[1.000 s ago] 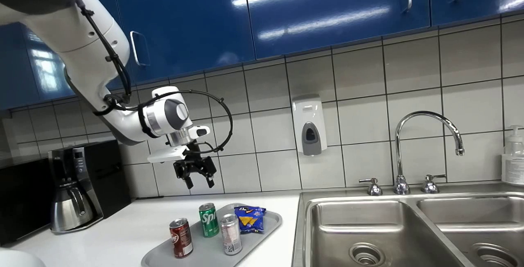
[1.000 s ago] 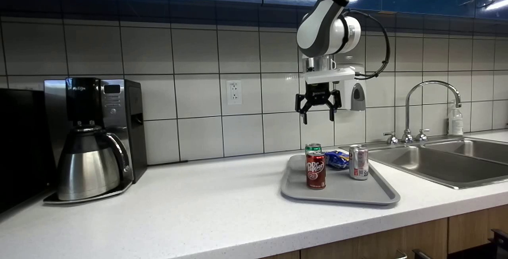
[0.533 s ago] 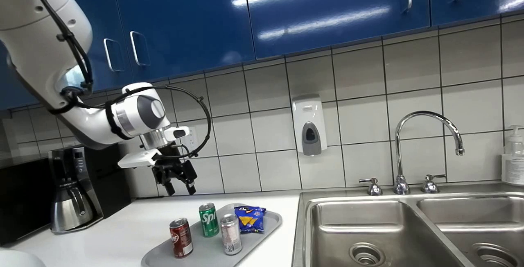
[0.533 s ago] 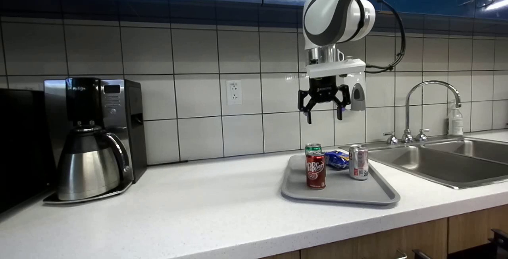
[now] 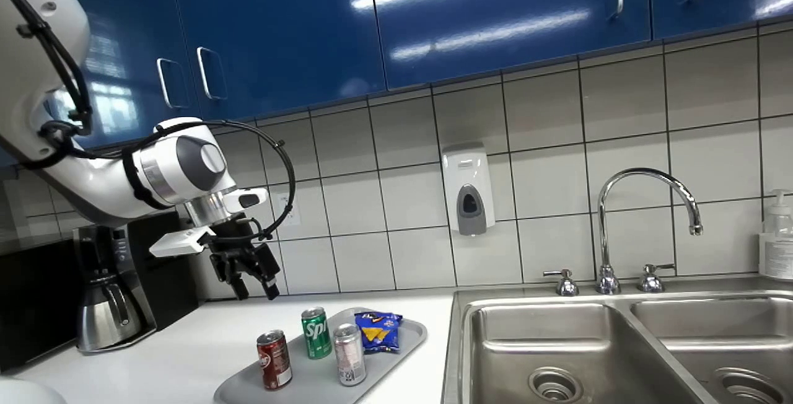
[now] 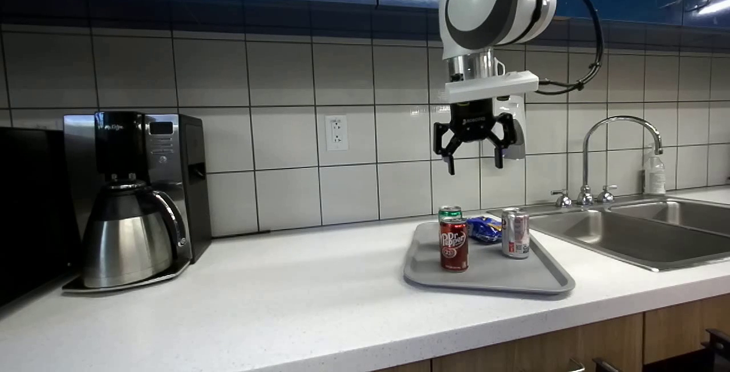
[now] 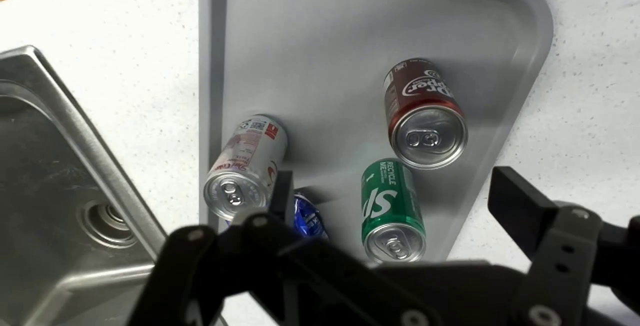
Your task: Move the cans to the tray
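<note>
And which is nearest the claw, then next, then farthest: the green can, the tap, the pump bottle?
From the claw, in an exterior view:
1. Green can: below it, on the tray.
2. Tap: to the right, at the sink.
3. Pump bottle: farthest right, past the tap.

A speckled white tabletop (image 6: 274,303) is stretching out under the gripper (image 6: 475,164). Directly below the gripper, a shallow grey tray (image 6: 502,274) is lying flat; well apart on one side, a coffee maker (image 6: 134,201) is standing beside a partly visible black object (image 6: 34,218), while a steel sink (image 6: 616,235) is sitting recessed opposite.
</note>
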